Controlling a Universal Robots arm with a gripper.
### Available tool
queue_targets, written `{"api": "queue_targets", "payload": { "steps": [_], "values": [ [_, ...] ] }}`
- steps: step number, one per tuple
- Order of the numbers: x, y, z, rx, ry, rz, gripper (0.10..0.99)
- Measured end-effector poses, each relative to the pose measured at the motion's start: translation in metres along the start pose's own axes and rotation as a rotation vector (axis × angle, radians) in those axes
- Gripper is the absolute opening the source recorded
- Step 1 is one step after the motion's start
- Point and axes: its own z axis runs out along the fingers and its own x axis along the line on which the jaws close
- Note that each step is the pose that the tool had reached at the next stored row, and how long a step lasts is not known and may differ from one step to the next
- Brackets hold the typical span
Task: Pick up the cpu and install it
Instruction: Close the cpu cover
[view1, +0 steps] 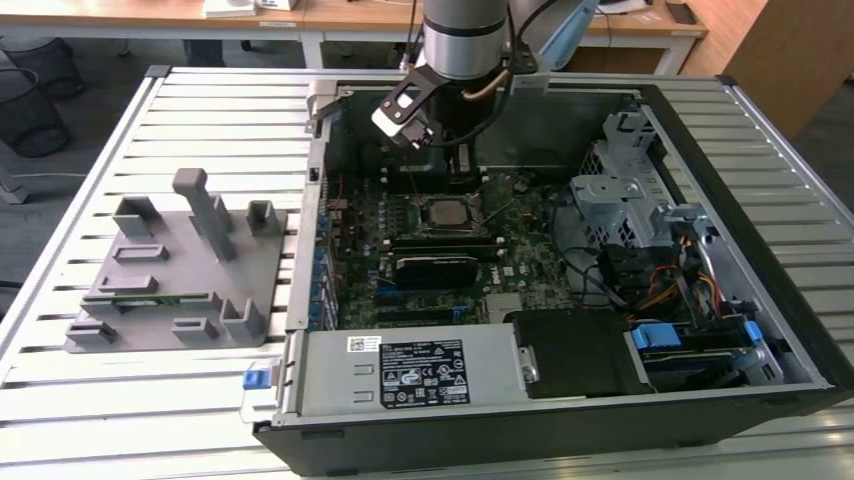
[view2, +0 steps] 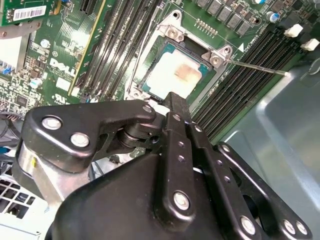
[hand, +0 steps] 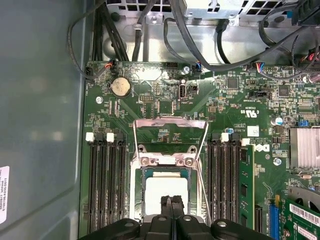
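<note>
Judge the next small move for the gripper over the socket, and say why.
Probably a short lift straight up. In the first wrist view the cpu lies flat inside the socket frame, the gripper hangs just over it with its fingers shut on nothing, and the hinged metal plate stands open. The chip looks placed, so backing clear of it seems sensible.
</note>
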Motion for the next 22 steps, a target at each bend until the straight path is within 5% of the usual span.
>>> {"api": "queue_targets", "payload": {
  "steps": [22],
  "values": [
    [-0.0001,0.0007,-0.0110,0.000,0.0184,0.001,0.106]
  ]
}}
